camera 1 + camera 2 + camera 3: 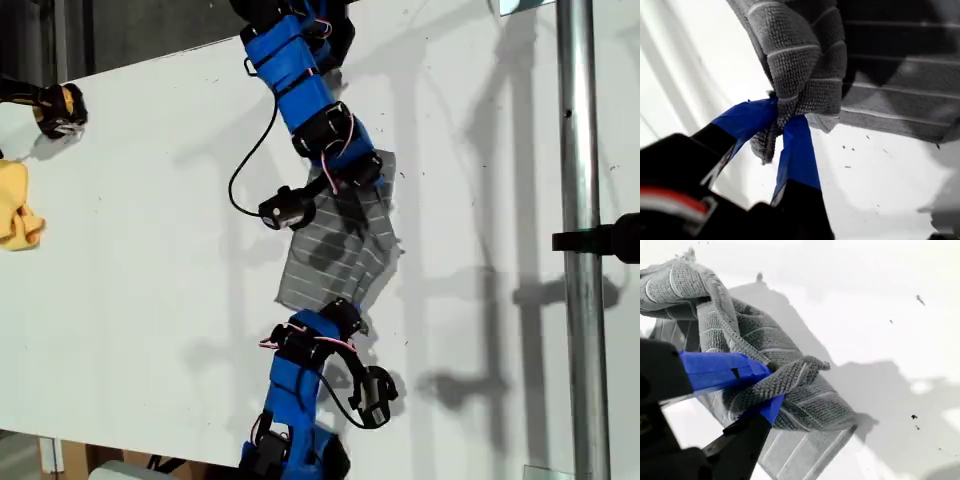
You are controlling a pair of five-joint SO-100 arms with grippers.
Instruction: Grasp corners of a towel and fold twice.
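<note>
The grey striped towel (335,250) lies rumpled on the white table (140,300), between two blue arms in the middle of the exterior view. My first gripper (345,318) comes in from the exterior view's bottom edge. It is shut on the towel's near corner (763,147), with cloth (805,65) bunched above its fingertips (782,117). My second gripper (360,180) reaches down from the exterior view's top and is shut (771,387) on the far corner (810,365). There a fold of towel (805,405) is lifted and rolled over.
A yellow cloth (15,215) lies at the exterior view's left edge, with a yellow-and-black device (60,108) above it. A metal pole (580,240) with a black clamp (600,240) runs down the exterior view's right side. Black cables hang from both arms.
</note>
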